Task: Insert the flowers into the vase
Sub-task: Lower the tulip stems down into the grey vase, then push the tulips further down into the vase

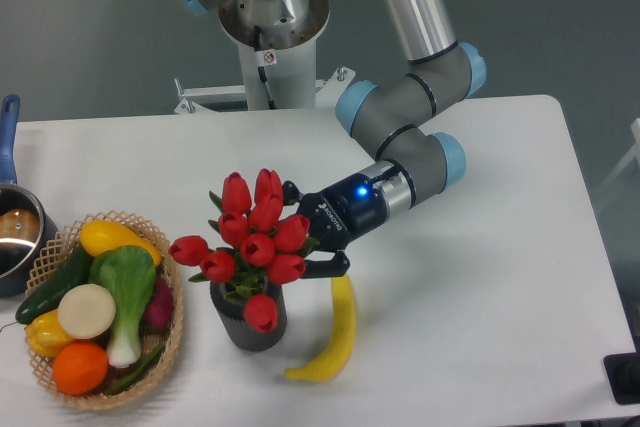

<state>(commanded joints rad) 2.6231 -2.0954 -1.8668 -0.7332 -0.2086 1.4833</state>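
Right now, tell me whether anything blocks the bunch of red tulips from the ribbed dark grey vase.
Nothing visible does. The red tulips sit directly over the dark grey vase, stems already at its mouth; the yellow banana lies beside it.

The arm descends from the top of the view near the table's far edge, bends at blue-capped joints, and reaches leftward and toward the table's near edge; its wrist shows a blue light; the black end effector [305, 230] points left, its fingers [329, 268] closed around the flowers [256, 239].
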